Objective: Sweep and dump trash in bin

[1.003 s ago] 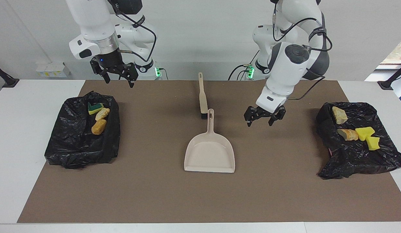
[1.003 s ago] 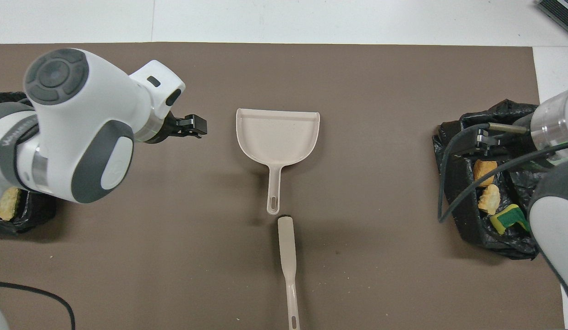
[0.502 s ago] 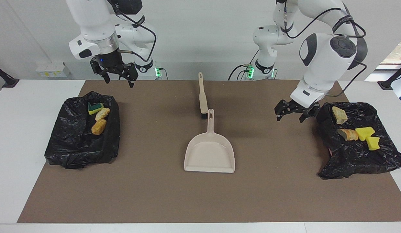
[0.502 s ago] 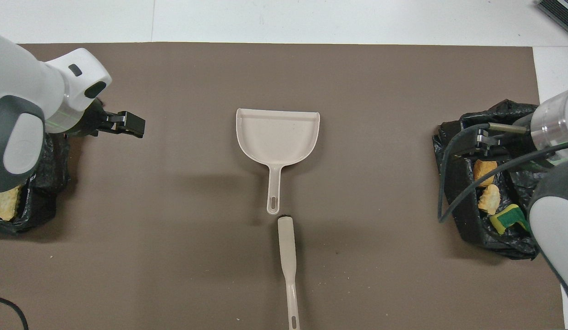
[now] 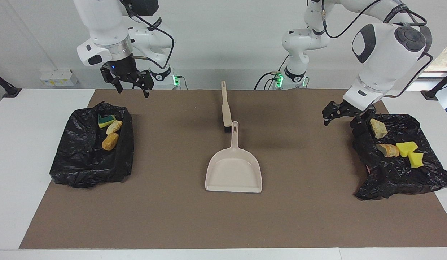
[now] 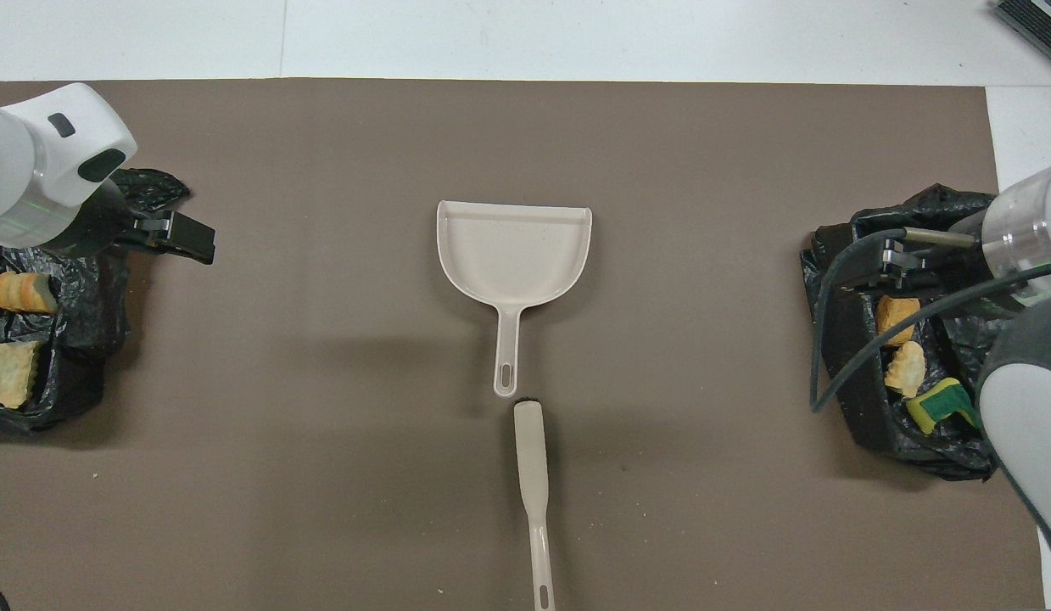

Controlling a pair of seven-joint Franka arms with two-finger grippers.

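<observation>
The trash lies in two black bag-lined bins. The bin [image 5: 82, 159] at the right arm's end holds a green-backed sponge [image 5: 106, 120], a tan lump [image 5: 114, 127] and an orange-brown lump [image 5: 110, 141]. The bin [image 5: 396, 177] at the left arm's end holds a tan lump [image 5: 378, 128], a bread-like lump [image 5: 388, 150] and two yellow sponge chunks [image 5: 406, 148]. My left gripper [image 5: 340, 121] is open and empty, over that bin's edge toward the table's middle; it also shows in the overhead view [image 6: 173, 238]. My right gripper [image 5: 134, 92] is open and empty, raised over the other bin's edge toward the table's middle, waiting.
A beige dustpan [image 5: 233, 169] lies flat mid-table, handle toward the robots. A beige brush [image 5: 226, 108] lies just nearer the robots, in line with that handle. A brown mat [image 5: 172, 209] covers the table.
My left gripper has moved from beside the dustpan's scoop to the bin at the left arm's end, still open and empty. The right arm has not moved.
</observation>
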